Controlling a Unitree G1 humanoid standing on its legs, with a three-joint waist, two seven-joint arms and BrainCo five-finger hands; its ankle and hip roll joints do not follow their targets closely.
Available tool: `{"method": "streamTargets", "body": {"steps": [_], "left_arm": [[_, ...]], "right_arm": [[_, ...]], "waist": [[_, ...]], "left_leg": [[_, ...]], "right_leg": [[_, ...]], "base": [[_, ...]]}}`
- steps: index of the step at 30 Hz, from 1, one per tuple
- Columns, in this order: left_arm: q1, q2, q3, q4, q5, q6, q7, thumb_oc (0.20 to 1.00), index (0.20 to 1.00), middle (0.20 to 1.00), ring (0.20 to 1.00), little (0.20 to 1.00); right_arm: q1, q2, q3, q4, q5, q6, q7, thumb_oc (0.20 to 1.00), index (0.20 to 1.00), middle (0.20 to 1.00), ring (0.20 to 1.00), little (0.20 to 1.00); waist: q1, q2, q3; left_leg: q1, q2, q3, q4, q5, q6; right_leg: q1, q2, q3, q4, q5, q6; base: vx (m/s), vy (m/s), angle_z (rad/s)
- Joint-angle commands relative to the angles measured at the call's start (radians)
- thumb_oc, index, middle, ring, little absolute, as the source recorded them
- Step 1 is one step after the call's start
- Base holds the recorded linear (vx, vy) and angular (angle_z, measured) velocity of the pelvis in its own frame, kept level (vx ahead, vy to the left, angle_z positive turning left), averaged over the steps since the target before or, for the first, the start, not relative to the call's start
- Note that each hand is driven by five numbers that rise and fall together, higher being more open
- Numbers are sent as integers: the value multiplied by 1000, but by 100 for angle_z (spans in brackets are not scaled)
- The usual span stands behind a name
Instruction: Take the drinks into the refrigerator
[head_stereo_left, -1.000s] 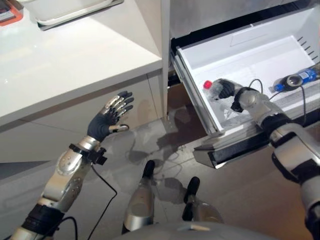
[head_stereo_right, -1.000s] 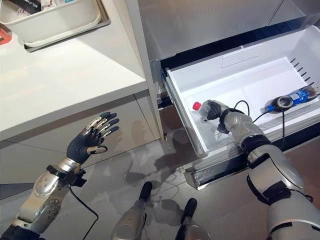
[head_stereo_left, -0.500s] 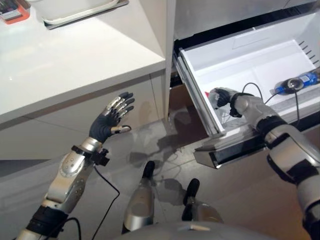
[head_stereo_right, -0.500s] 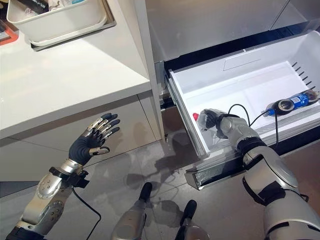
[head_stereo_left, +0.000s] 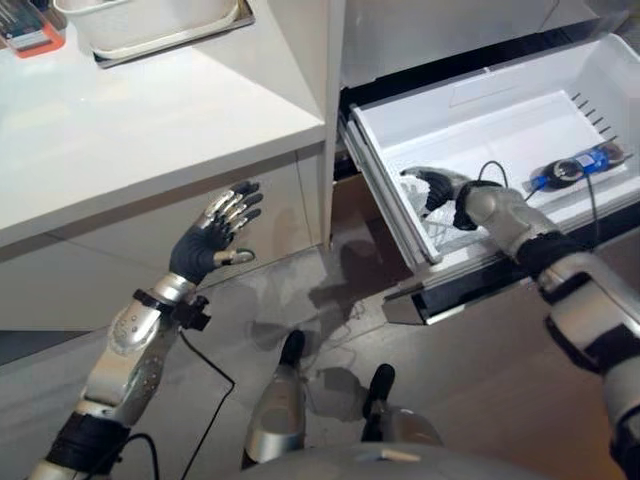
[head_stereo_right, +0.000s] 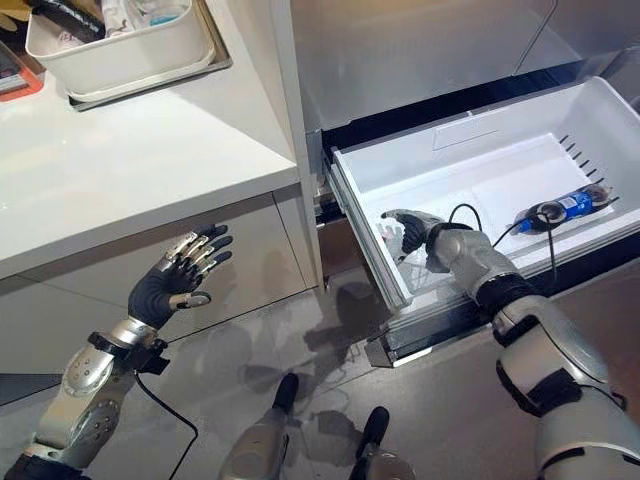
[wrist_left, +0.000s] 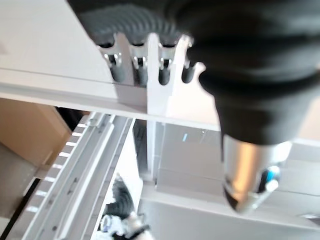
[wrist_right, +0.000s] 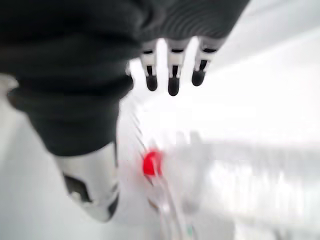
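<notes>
A clear plastic bottle (wrist_right: 240, 175) with a red cap (wrist_right: 151, 163) lies on its side at the front left of the open white refrigerator drawer (head_stereo_right: 360, 235). My right hand (head_stereo_right: 410, 228) hovers just over it, open, its fingers (wrist_right: 172, 75) straight and off the bottle. A second bottle with a blue label (head_stereo_right: 560, 208) lies at the drawer's right end. My left hand (head_stereo_left: 205, 245) is raised in front of the white cabinet, open with fingers (wrist_left: 140, 70) spread and holding nothing.
A white counter (head_stereo_left: 150, 130) runs to the left of the refrigerator, with a white bin (head_stereo_right: 120, 50) of items on a metal tray at its back. The drawer juts out over the grey floor (head_stereo_left: 330, 300).
My right hand has let go of the red-capped bottle and opened; the bottle now lies in the drawer. The camera has shifted a little. The left hand has stayed raised.
</notes>
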Motion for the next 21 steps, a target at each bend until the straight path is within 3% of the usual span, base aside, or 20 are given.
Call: {"method": "streamTargets", "body": {"steps": [1,6,8,12,14,19,20,21], "left_arm": [[32,21,56,-92,3,-31,-23,1000,1000,1000,1000,1000],[71,19,101,-93,2,-32,-38,1000,1000,1000,1000,1000],[91,14,119,-93,4,-35,-39,1000,1000,1000,1000,1000],[146,-23,163,-113,12,-29,-47,1000,1000,1000,1000,1000],[172,-37,194,-126,17,-26,-50,1000,1000,1000,1000,1000],[207,-89,250,-141,39,-30,-46,1000,1000,1000,1000,1000],[206,-99,251,-142,43,-32,-41,1000,1000,1000,1000,1000],[199,-113,237,-137,43,-34,-35,1000,1000,1000,1000,1000]], "right_arm": [[30,-141,-87,-149,108,-54,-22,1000,1000,1000,1000,1000],[294,-308,-370,-380,179,-108,-38,1000,1000,1000,1000,1000],[496,-326,-551,-446,195,-129,-57,1000,1000,1000,1000,1000],[803,-289,-771,-473,135,-139,-52,1000,1000,1000,1000,1000],[920,-253,-827,-466,76,-131,-42,1000,1000,1000,1000,1000],[1056,-117,-816,-333,-98,-108,-55,1000,1000,1000,1000,1000],[1051,-79,-788,-289,-109,-100,-57,896,896,896,896,896],[1032,-40,-741,-226,-119,-92,-62,573,573,573,573,573]], "waist": [[-37,-50,-43],[-83,-67,-72],[-97,-72,-84],[-124,-74,-105],[-136,-73,-113],[-152,-60,-123],[-153,-57,-124],[-150,-51,-125]], "left_leg": [[58,-69,41,7,-85,104],[75,-72,63,15,-105,112],[85,-72,74,16,-113,116],[106,-71,94,9,-124,122],[116,-70,104,1,-127,125],[140,-68,122,-15,-132,129],[144,-69,122,-16,-133,130],[146,-69,123,-18,-134,131]], "right_leg": [[-40,27,23,120,-105,-27],[-28,29,45,118,-105,-22],[-22,30,58,117,-105,-18],[-12,34,79,109,-104,-13],[-10,36,91,106,-104,-10],[-1,37,111,104,-105,-9],[2,37,112,104,-107,-9],[3,36,113,105,-106,-8]], "base": [[10,27,-6],[23,39,-7],[40,48,-18],[39,43,-25],[24,44,-18],[23,29,-27],[20,22,-26],[11,18,-10]]}}
